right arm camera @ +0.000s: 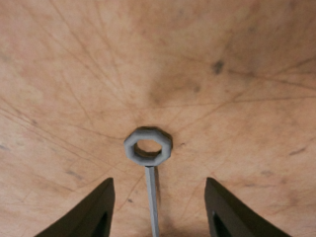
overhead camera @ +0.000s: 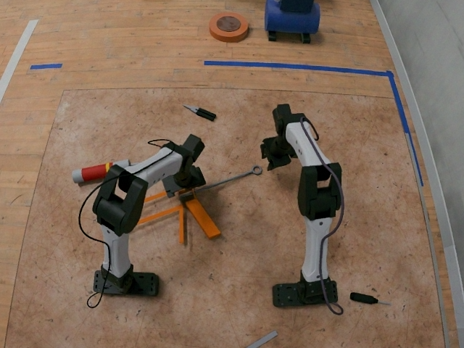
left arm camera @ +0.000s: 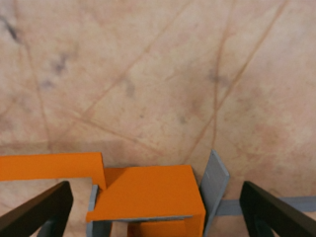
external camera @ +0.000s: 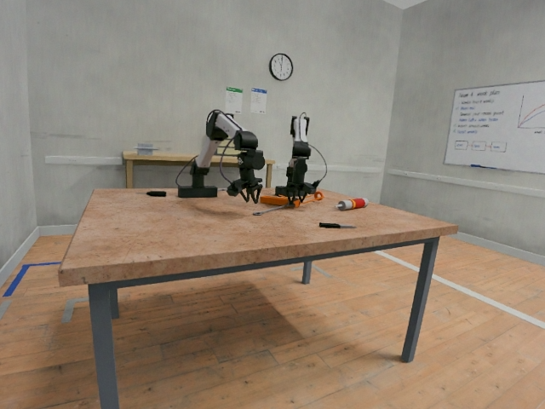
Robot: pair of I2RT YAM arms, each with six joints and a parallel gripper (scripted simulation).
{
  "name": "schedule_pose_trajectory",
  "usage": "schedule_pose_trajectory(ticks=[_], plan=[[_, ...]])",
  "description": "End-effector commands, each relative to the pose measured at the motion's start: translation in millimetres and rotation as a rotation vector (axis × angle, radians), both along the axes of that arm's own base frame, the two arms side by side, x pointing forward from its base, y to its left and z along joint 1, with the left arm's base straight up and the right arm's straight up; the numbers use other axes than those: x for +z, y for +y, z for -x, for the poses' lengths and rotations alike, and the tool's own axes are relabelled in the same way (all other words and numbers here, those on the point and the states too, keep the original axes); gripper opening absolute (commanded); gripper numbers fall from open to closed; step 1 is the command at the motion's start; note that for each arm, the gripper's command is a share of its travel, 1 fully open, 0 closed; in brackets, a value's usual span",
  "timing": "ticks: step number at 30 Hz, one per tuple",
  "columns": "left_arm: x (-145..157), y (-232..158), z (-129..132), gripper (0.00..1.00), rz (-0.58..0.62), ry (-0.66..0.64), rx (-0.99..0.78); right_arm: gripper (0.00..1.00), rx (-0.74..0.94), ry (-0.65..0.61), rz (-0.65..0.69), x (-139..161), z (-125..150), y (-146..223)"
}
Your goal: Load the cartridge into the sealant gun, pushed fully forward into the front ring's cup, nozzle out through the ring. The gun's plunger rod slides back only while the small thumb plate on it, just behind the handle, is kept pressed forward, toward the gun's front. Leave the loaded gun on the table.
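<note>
The orange sealant gun lies on the table, its front ring hidden behind the left arm in the top view. Its grey plunger rod sticks far out behind the handle and ends in an eye. The thumb plate stands tilted behind the orange housing. My left gripper is open, its fingers either side of housing and plate. My right gripper is part-open and empty, above the table near the rod's eye. The red-and-grey cartridge lies beyond the gun.
A black-handled pointed tool lies at the table's far side in the top view. A black screwdriver lies beside the right arm's base. The left arm's links pass over the gun's front part and near the cartridge.
</note>
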State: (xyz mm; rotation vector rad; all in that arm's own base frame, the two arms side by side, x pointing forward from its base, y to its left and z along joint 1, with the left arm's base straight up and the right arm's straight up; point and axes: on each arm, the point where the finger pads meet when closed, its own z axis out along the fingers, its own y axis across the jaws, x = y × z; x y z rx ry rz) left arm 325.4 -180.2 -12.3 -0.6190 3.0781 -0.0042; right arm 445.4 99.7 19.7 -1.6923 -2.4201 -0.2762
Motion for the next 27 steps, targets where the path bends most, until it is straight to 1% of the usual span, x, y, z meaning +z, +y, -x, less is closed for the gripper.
schedule_pose_trajectory(ticks=[1, 8, 9, 10, 12, 18, 19, 21, 22, 23, 25, 27], plan=[[14.9, -2.8, -5.6, 0.92, 0.018, -0.033, 0.006, 0.5, 0.004, -0.021, 0.0, -1.8, -6.2, 0.7], [14.9, -2.8, -5.6, 0.92, 0.018, -0.033, 0.006, 0.5, 0.004, -0.021, 0.0, -1.8, -6.2, 0.7], [20.8, -3.8, -7.4, 0.92, 0.023, -0.041, 0.006, 0.5, 0.004, -0.021, 0.0, -1.8, -6.2, 0.7], [34.8, 0.3, 0.0, 0.92, 0.009, -0.017, 0.006, 0.5, 0.004, -0.021, 0.0, -1.8, -6.2, 0.7], [44.5, 2.0, 3.0, 0.92, 0.003, -0.006, 0.006, 0.5, 0.004, -0.021, 0.0, -1.8, -6.2, 0.7], [83.0, 0.5, 0.4, 0.92, 0.013, -0.024, 0.006, 0.5, 0.004, -0.021, 0.0, -1.8, -6.2, 0.7], [86.5, -1.7, -3.6, 0.92, 0.02, -0.038, 0.006, 0.5, 0.004, -0.021, 0.0, -1.8, -6.2, 0.7], [86.5, -1.7, -3.6, 0.92, 0.02, -0.038, 0.006, 0.5, 0.004, -0.021, 0.0, -1.8, -6.2, 0.7], [84.1, 1.3, 1.1, 0.92, 0.006, -0.011, 0.004, 0.5, 0.004, -0.021, 0.0, -1.8, -6.2, 0.7], [78.5, -3.6, -7.0, 0.92, 0.022, -0.041, 0.006, 0.5, 0.004, -0.021, 0.0, -1.8, -6.2, 0.7], [66.0, -2.5, -5.2, 0.92, 0.019, -0.034, 0.006, 0.5, 0.004, -0.021, 0.0, -1.8, -6.2, 0.7], [70.6, -3.4, -6.9, 0.92, 0.034, -0.062, 0.006, 0.5, 0.004, -0.021, 0.0, -1.8, -6.2, 0.7]])
